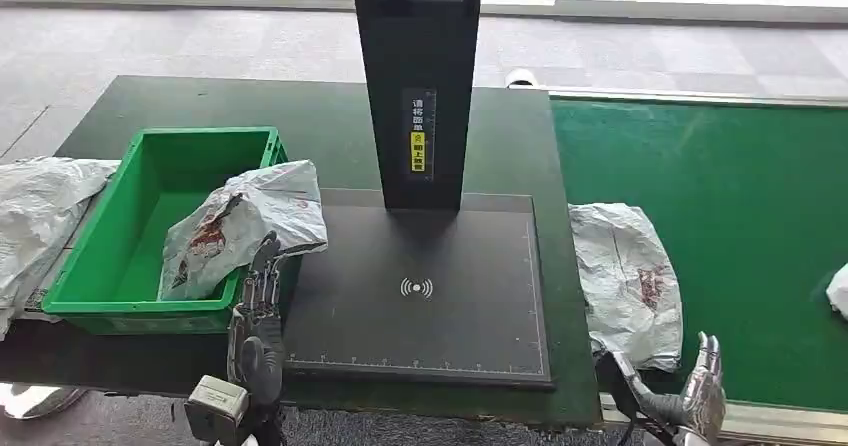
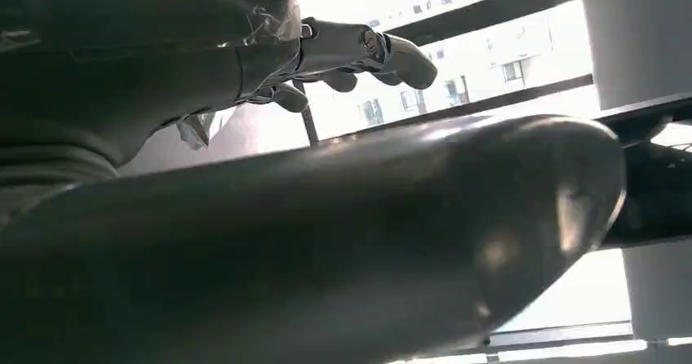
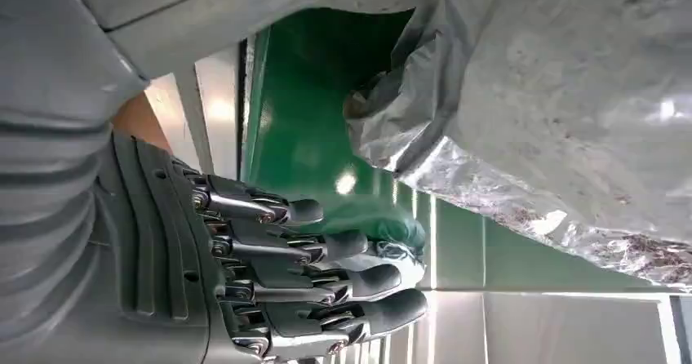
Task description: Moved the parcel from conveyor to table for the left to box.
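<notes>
Crate [image 1: 120, 256], green plastic, stands on the left part of the dark worktop [image 1: 330, 116]. One grey plastic parcel [image 1: 245, 226] lies tilted over the crate's right rim, partly inside and partly overhanging. The left hand [image 1: 258, 301] is raised below this parcel, fingers extended upward and touching its lower edge; whether it grips the bag cannot be told. In the left wrist view the fingers [image 2: 359, 50] reach out with the windows behind them.

A second grey parcel [image 1: 628, 281] lies at the left edge of the green conveyor [image 1: 720, 196], just beside the worktop. The right hand [image 1: 700, 391] is near its lower end, fingers apart and holding nothing. A white bag [image 1: 838, 291] shows at the conveyor's right edge.

A black scan pad [image 1: 420, 296] with a wireless symbol occupies the worktop centre, with a black post [image 1: 415, 76] rising behind it. Another grey bag [image 1: 40, 211] lies left of the crate. Grey floor [image 1: 200, 41] and windows lie beyond.
</notes>
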